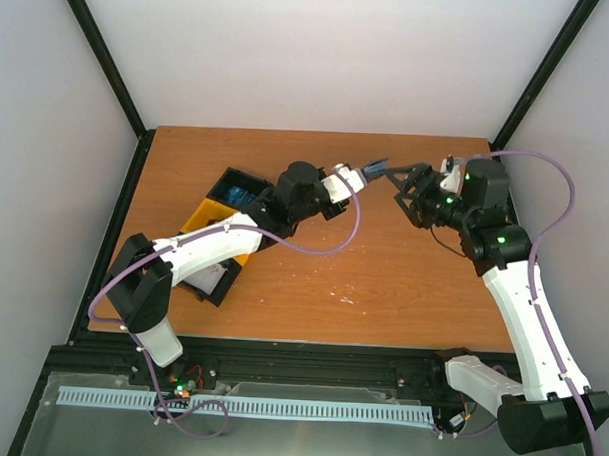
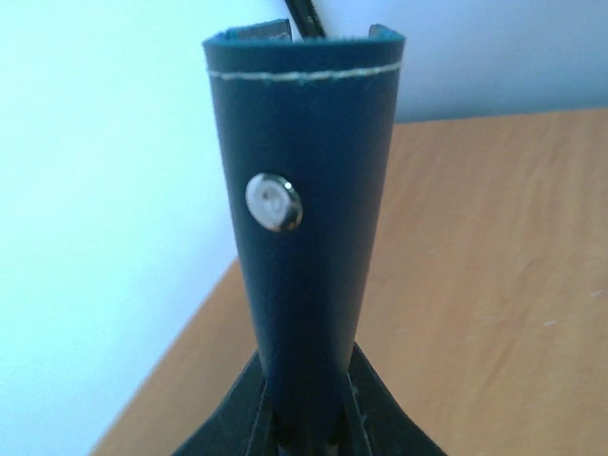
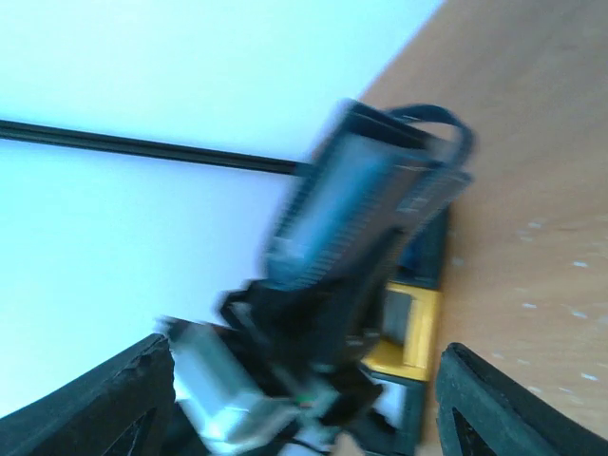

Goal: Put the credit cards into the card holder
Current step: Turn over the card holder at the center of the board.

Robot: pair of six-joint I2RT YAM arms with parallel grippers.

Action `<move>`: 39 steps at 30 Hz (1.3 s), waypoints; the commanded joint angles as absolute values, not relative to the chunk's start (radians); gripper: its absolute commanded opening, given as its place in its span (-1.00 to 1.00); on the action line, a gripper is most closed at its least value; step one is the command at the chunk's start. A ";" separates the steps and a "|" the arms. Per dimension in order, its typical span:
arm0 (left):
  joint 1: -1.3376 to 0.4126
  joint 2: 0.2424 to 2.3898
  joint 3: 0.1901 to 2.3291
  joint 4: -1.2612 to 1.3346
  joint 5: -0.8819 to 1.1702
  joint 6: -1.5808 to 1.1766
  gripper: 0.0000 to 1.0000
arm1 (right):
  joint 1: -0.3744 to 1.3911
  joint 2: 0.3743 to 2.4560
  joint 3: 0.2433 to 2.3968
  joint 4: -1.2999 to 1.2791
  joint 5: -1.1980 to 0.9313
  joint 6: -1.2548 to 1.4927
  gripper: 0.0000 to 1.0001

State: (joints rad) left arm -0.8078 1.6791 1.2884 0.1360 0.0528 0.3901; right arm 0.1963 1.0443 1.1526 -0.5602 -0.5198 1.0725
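The card holder (image 2: 304, 190) is a dark navy wallet with a metal snap, held above the table at the far middle. My left gripper (image 2: 309, 404) is shut on its lower end, fingers (image 2: 380, 399) pressed against both sides. In the top view, the left gripper (image 1: 358, 177) points right and the card holder (image 1: 377, 167) sticks out of it. My right gripper (image 1: 398, 188) faces it from the right, a short way off. Its jaws stand wide open with nothing between them. The right wrist view shows the card holder (image 3: 366, 195) blurred beyond the right gripper (image 3: 304, 408). Blue credit cards (image 1: 236, 195) lie in the tray's far compartment.
A black-and-yellow bin tray (image 1: 201, 220) stands on the left of the wooden table, partly hidden under the left arm; its yellow part (image 3: 413, 337) shows in the right wrist view. White walls and black frame posts close in the table's back and sides.
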 commanded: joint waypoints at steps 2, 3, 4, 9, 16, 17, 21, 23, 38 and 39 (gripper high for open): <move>-0.807 1.628 1.250 0.399 -0.091 0.748 -0.99 | 0.192 1.013 1.189 -0.348 -0.588 1.312 0.48; -0.807 1.625 1.249 0.432 -0.093 0.777 -0.99 | 0.192 1.013 1.181 -0.335 -0.587 1.346 0.49; -0.807 1.623 1.248 0.447 -0.091 0.806 -0.99 | 0.192 1.016 1.174 -0.333 -0.586 1.374 0.50; -0.808 1.607 1.243 0.537 -0.079 0.907 -0.99 | 0.193 1.068 1.205 -0.397 -0.581 1.437 0.55; -0.815 1.615 1.219 0.586 -0.077 1.059 -0.99 | 0.193 1.130 1.227 -0.233 -0.606 1.488 0.53; -0.818 1.618 1.214 0.593 -0.080 1.077 -0.99 | 0.193 1.141 1.237 -0.238 -0.606 1.489 0.52; -0.822 1.624 1.211 0.597 -0.080 1.085 -0.99 | 0.193 1.167 1.249 -0.238 -0.602 1.476 0.51; -0.824 1.624 1.206 0.601 -0.078 1.089 -0.99 | 0.193 1.172 1.247 -0.246 -0.591 1.472 0.50; -0.824 1.589 1.184 0.597 -0.054 1.091 -0.98 | 0.221 1.255 1.242 -0.171 -0.678 1.488 -0.47; -0.823 1.585 1.183 0.597 -0.057 1.082 -0.97 | 0.222 1.254 1.240 -0.163 -0.676 1.486 -0.61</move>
